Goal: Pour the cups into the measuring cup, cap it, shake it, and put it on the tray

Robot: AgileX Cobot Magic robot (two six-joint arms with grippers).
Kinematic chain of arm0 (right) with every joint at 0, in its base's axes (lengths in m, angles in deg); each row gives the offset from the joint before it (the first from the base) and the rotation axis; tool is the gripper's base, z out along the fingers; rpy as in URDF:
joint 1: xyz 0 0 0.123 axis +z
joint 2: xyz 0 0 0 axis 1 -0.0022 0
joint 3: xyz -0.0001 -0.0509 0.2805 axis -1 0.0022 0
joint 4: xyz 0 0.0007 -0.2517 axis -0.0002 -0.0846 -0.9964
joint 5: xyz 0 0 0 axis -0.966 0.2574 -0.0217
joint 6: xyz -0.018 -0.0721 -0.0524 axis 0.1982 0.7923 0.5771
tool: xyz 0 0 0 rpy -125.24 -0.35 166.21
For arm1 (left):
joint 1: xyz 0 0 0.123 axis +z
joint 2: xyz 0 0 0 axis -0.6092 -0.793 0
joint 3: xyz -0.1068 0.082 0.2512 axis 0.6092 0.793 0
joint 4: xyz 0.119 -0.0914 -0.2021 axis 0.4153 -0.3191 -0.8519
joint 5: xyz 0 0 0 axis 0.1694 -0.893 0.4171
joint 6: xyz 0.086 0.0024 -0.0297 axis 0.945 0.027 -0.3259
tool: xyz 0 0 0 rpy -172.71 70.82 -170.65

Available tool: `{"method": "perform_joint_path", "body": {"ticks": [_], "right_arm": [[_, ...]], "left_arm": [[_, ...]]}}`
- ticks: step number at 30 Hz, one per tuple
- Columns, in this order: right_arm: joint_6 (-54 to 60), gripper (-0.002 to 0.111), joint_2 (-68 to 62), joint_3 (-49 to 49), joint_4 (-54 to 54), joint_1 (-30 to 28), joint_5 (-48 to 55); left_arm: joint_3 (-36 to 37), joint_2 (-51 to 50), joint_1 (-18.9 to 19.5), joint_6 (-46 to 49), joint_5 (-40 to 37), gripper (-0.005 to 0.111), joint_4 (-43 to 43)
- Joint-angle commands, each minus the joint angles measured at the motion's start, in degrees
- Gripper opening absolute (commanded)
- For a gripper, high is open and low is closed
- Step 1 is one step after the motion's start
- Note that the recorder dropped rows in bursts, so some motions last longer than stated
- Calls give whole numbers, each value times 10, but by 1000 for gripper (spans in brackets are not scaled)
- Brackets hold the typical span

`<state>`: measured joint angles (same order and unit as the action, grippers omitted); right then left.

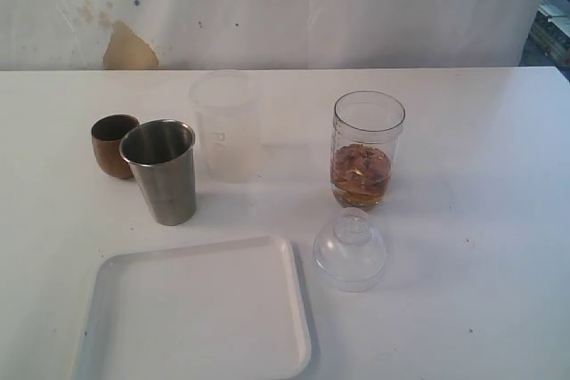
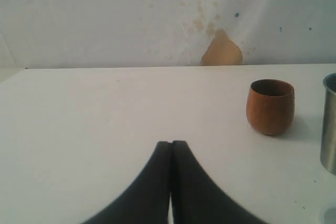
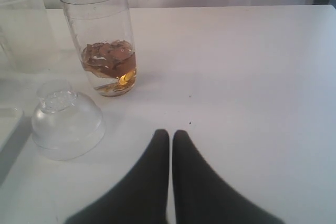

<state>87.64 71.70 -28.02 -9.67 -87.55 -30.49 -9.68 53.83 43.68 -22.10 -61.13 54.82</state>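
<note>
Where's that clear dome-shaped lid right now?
In the exterior view the domed lid stands on the table right of centre, just nearer the camera than the measuring cup and right of the white tray.

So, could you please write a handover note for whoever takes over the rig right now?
Left gripper: shut, holding nothing, facing the wooden cup.
Right gripper: shut, holding nothing, facing the measuring cup.
Wooden cup, steel tumbler and frosted cup stand upright. The measuring cup holds brown contents, uncapped; its lid sits beside the bare tray.
To do: cap, shake, set on tray. Whether the cups are emptied, I cannot tell.
</note>
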Motion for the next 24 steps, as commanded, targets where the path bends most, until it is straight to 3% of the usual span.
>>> {"method": "perform_joint_path", "body": {"ticks": [1,24], "right_arm": [[4,2,2,1,-3,-1,-3],[4,2,2,1,-3,-1,-3]], "left_arm": [[3,2,0,0,3,0,5],[3,2,0,0,-19,0,5]]}}
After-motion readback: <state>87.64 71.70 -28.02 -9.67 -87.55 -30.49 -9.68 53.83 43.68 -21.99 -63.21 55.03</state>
